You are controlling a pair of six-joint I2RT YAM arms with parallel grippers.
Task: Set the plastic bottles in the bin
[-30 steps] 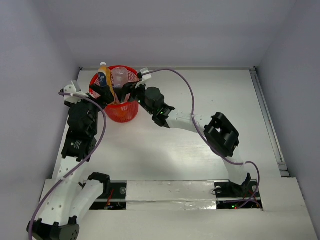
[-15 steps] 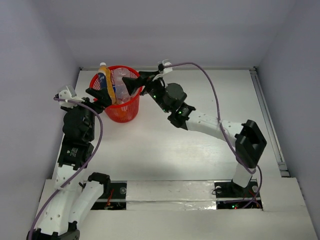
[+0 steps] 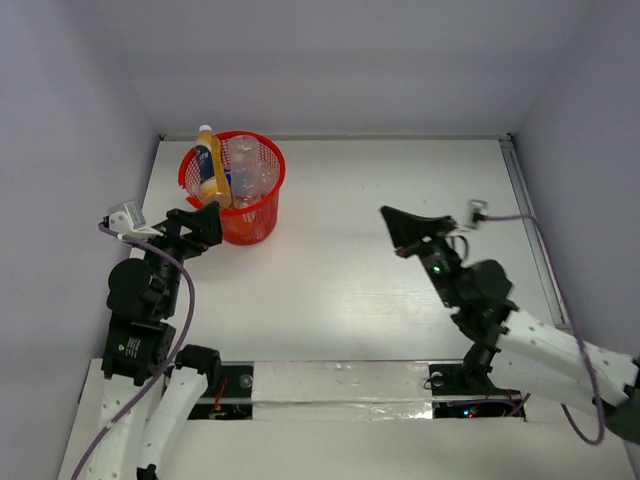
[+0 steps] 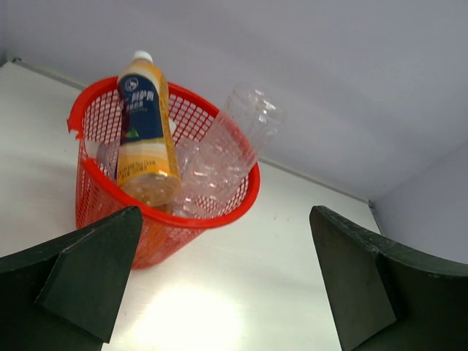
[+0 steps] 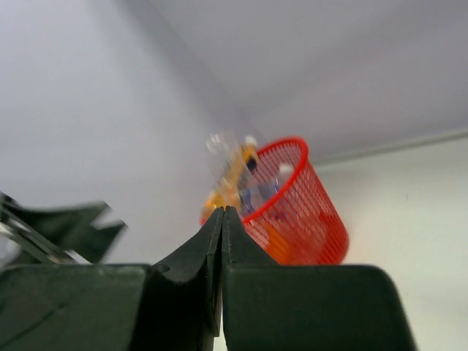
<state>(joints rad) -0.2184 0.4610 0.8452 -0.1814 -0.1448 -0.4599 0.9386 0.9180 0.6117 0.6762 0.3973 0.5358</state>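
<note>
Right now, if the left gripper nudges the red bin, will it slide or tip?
Probably slides: the bin is thin mesh plastic on a smooth table, so likely light. Tipping is possible: the orange bottle and a clear bottle lean out above its rim, raising the load. The lattice wall may flex when pushed.

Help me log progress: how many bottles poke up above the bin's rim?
2. The orange bottle leans at the bin's left side; a clear uncapped bottle leans over its far rim. More clear bottles lie lower inside, partly hidden, so uncounted.
</note>
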